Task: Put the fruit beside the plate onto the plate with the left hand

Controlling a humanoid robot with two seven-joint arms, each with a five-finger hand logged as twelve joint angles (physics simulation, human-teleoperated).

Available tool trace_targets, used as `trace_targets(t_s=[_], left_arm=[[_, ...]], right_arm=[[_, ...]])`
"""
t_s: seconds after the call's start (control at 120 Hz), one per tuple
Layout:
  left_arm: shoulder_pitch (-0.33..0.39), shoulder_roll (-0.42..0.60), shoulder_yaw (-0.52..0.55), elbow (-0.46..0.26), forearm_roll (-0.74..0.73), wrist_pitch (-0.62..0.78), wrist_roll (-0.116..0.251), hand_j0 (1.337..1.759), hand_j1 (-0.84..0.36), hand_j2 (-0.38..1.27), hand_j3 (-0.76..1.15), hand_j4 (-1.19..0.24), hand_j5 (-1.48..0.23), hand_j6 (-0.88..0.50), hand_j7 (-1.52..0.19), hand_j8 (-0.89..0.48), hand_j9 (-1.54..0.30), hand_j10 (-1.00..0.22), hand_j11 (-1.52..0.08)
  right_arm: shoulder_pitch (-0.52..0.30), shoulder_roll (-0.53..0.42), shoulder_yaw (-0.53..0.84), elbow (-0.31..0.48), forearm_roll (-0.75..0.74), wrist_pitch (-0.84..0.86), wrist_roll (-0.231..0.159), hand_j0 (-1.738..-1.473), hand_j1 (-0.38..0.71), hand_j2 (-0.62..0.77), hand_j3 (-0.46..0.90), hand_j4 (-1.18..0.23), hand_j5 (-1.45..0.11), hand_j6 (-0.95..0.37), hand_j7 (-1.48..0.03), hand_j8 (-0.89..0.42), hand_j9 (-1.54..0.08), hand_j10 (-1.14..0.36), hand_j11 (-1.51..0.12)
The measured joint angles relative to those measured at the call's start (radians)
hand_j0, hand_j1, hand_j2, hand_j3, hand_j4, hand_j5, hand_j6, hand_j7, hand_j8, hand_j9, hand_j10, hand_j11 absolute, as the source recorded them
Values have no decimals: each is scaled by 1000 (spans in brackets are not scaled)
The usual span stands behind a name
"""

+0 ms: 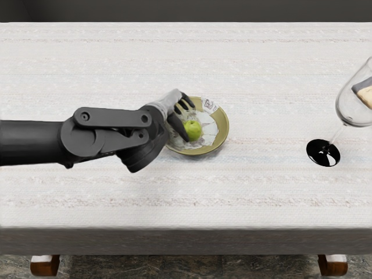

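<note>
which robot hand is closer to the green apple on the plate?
Left. The left robot hand sits just left of the green apple, reaching over the plate from its left side. The right robot hand is not in view.

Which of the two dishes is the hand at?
The olive plate, holding a green apple, under the left hand; the wine glass stands apart near the table's right end.

I see a green fruit [192,129], an olive-rimmed plate [223,123] with a white patterned centre, and an off-white, faintly striped tablecloth [174,58].
</note>
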Motion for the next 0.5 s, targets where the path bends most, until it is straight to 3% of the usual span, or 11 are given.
trace_targets(t_s=[0.2,0.25,0.358,0.442,0.5], left_arm=[[-66,91,-5,-34,-110,0,-2,1658,160,128,0,-173,-236,-142,-232,-158,-232,-177,-232],[-77,171,-7,-64,-141,-22,-2,1658,198,101,0,-139,-188,-115,-186,-127,-186,-142,-186],[-74,458,-37,-160,-172,-241,-3,1658,254,60,0,-87,-118,-73,-116,-80,-116,-89,-116],[-70,580,-51,-232,-181,-364,-3,1658,281,41,0,-62,-84,-53,-83,-58,-83,-63,-83],[-64,612,-60,-268,-183,-409,-3,1658,294,32,0,-50,-67,-43,-67,-47,-66,-51,-66]], right_arm=[[0,0,0,0,0,0,0,-1658,-349,0,0,0,0,0,0,0,0,0,0],[0,0,0,0,0,0,0,-1658,-349,0,0,0,0,0,0,0,0,0,0],[0,0,0,0,0,0,0,-1658,-349,0,0,0,0,0,0,0,0,0,0],[0,0,0,0,0,0,0,-1658,-349,0,0,0,0,0,0,0,0,0,0],[0,0,0,0,0,0,0,-1658,-349,0,0,0,0,0,0,0,0,0,0]])
